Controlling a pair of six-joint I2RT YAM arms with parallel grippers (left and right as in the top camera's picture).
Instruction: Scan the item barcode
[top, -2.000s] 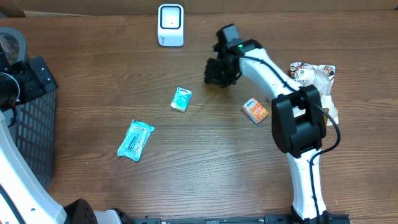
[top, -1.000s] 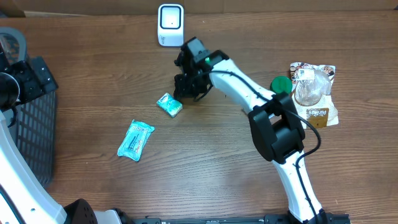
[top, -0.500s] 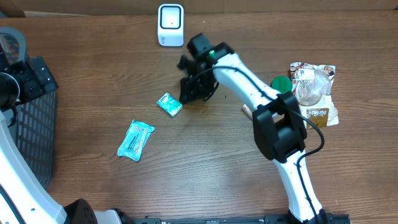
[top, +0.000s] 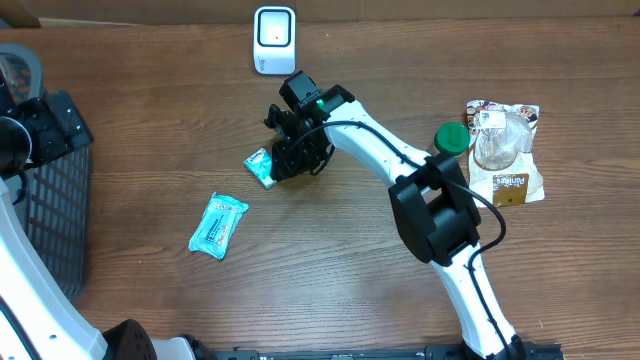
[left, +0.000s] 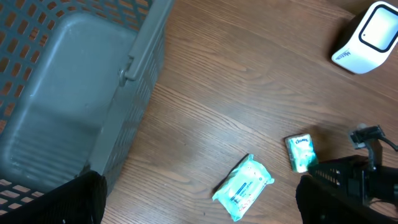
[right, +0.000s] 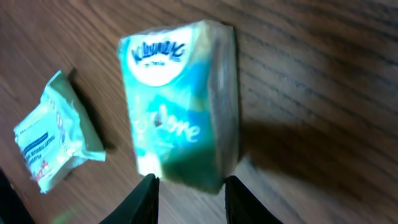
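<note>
Where the white right arm reaches in across the brown wooden counter (top: 150, 100), its right fingers (right: 144, 202) hang low over the small teal Kleenex tissue pack (top: 261, 166). The pack lies flat on the wood with its printed face up, about midway between the left and right edges and closer to the far edge than the near one. From the wrist camera the two finger tips stand parted to roughly the width of the pack, one at each side of its nearer end. I cannot tell whether they touch it.

The white box-shaped barcode scanner (top: 274, 40) stands upright at the far edge, well apart from the pack. A larger teal wipes packet (top: 218, 225) lies toward the near-left, apart from the tissue pack.

At the left edge sits a grey plastic mesh basket (left: 140, 74). The left fingers (left: 68, 202) are spread wide with nothing between them, over the wood just beside the basket.

Near the right edge there is a round green lid (top: 452, 136) just beside a clear snack bag (top: 505, 150).
</note>
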